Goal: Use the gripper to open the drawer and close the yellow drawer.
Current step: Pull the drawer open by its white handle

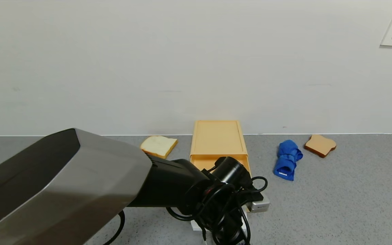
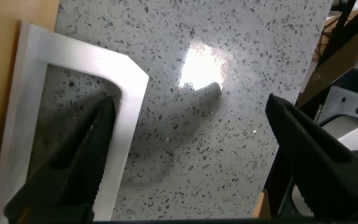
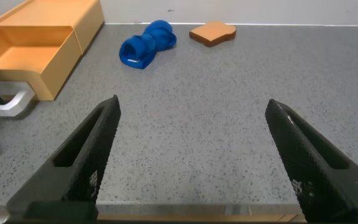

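Note:
The yellow drawer (image 1: 202, 162) stands partly pulled out of its flat yellow case (image 1: 218, 137) at the back middle of the grey counter. It also shows in the right wrist view (image 3: 23, 59). My left gripper (image 2: 191, 106) is open at the drawer's white loop handle (image 2: 129, 118). One finger (image 2: 73, 162) sits inside the loop and the other (image 2: 309, 155) stands well outside it, with the handle's front bar between them. In the head view the left wrist and its cables (image 1: 230, 204) hide the fingers. My right gripper (image 3: 192, 102) is open and empty over bare counter.
A white bread slice (image 1: 158, 145) lies left of the case. A rolled blue cloth (image 1: 287, 163) and a brown toast slice (image 1: 320, 145) lie to its right. The wall runs right behind the case. The counter's front edge is under my right gripper.

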